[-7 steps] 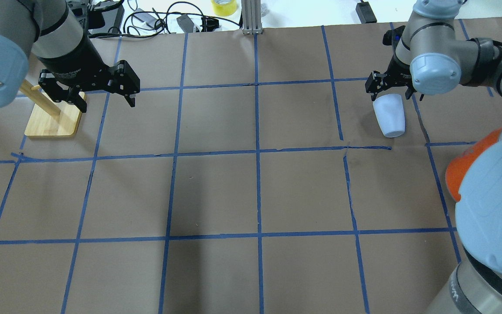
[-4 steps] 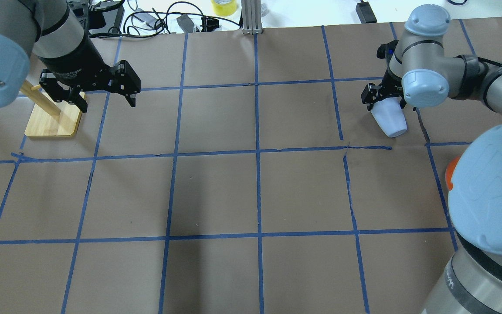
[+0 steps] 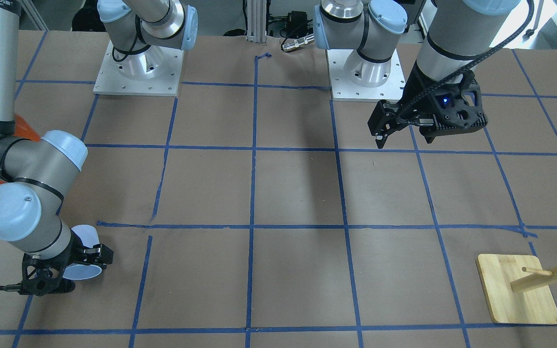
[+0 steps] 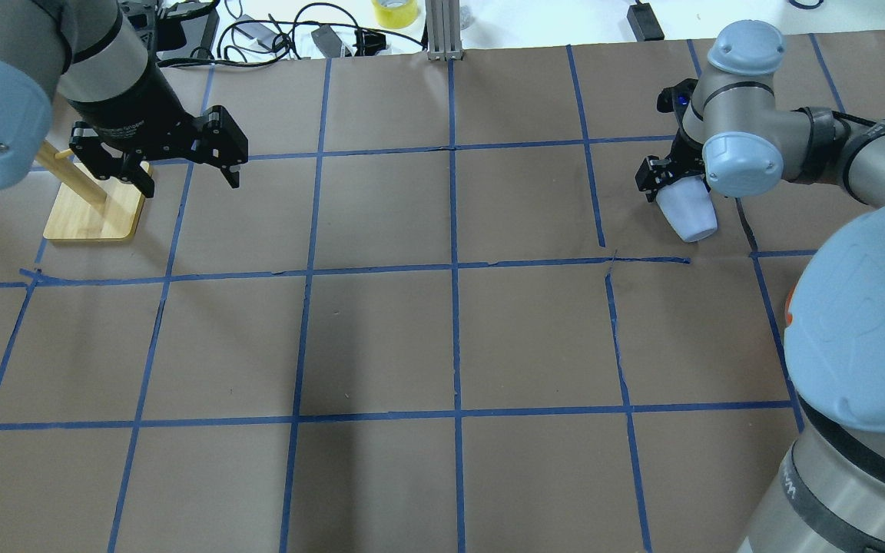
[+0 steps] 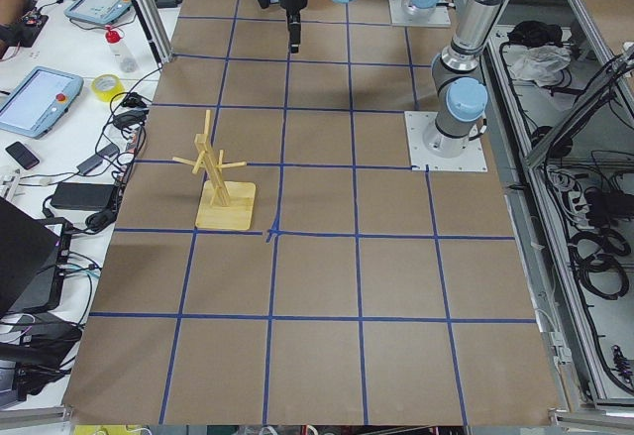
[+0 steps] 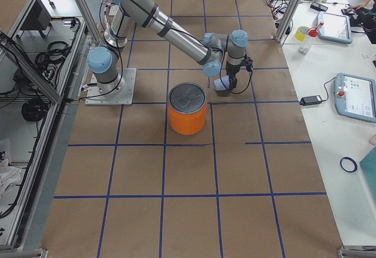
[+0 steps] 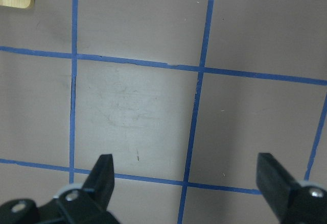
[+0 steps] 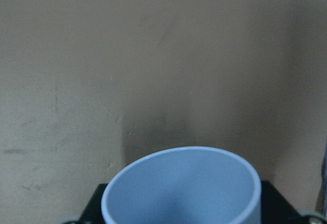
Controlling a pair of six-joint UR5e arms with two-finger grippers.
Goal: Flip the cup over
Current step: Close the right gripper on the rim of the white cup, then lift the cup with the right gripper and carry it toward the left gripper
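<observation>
The cup (image 4: 687,213) lies tilted on its side at the tabletop's (image 4: 442,338) far right, its long axis running out from the right tool (image 4: 677,178), which sits open around its wide end. The left tool (image 4: 181,157) hangs spread and empty well across the tabletop, so the turn falls to the right arm.

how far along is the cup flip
Done: the right gripper has reached the cup and sits around its wide end. In hand: the cup lies tilted on its side on the table, its mouth facing the far edge. Left: turning it over and releasing. The left gripper hangs open, idle.
</observation>
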